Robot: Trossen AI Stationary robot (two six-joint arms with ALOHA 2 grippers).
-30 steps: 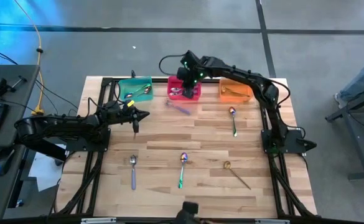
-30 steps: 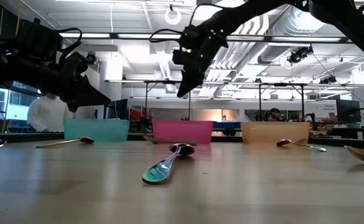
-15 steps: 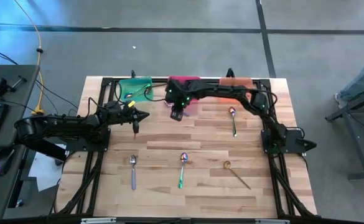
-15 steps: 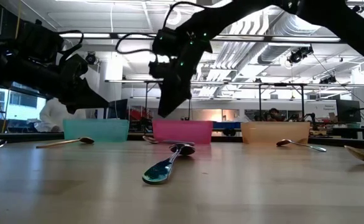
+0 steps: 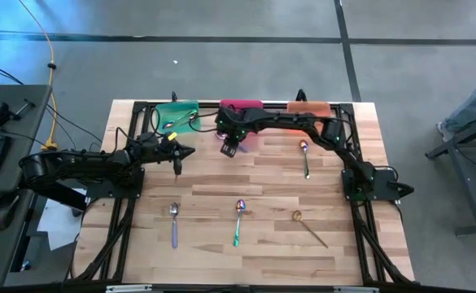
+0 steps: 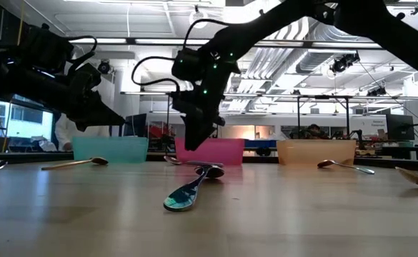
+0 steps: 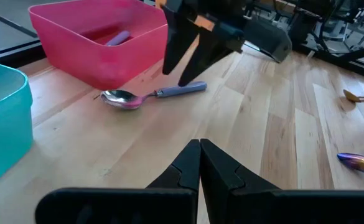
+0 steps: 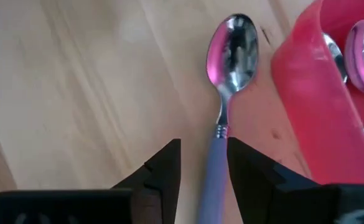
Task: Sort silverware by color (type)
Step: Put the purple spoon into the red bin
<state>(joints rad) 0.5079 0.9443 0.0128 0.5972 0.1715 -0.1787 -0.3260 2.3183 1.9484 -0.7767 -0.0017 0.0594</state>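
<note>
The right gripper (image 8: 203, 165) hangs low over a lavender-handled spoon (image 8: 226, 81) that lies flat on the table (image 5: 262, 183) just in front of the pink bin (image 7: 94, 37). Its fingers stand apart, one on each side of the handle, not closed on it. In the right wrist view the spoon's long axis runs straight away from the gripper, with the shiny bowl at the far end, beside the bin's wall. In the left wrist view the bowl points toward the teal bin (image 7: 4, 118) and the handle passes under the dark fingers (image 7: 175, 46). The end of the handle is visible there.

The left gripper (image 7: 200, 163) hovers over the table in front of the teal bin, its fingers pressed together and holding nothing.

Four more spoons lie loose: one with a green handle (image 5: 305, 159) in front of the orange bin (image 5: 307, 107), lengthwise front to back, and three along the near side, lavender (image 5: 174, 222), green (image 5: 238, 221) and gold (image 5: 309, 227), the gold one slanted. In the high view the right arm covers much of the pink and orange bins, so their contents are hard to make out.
</note>
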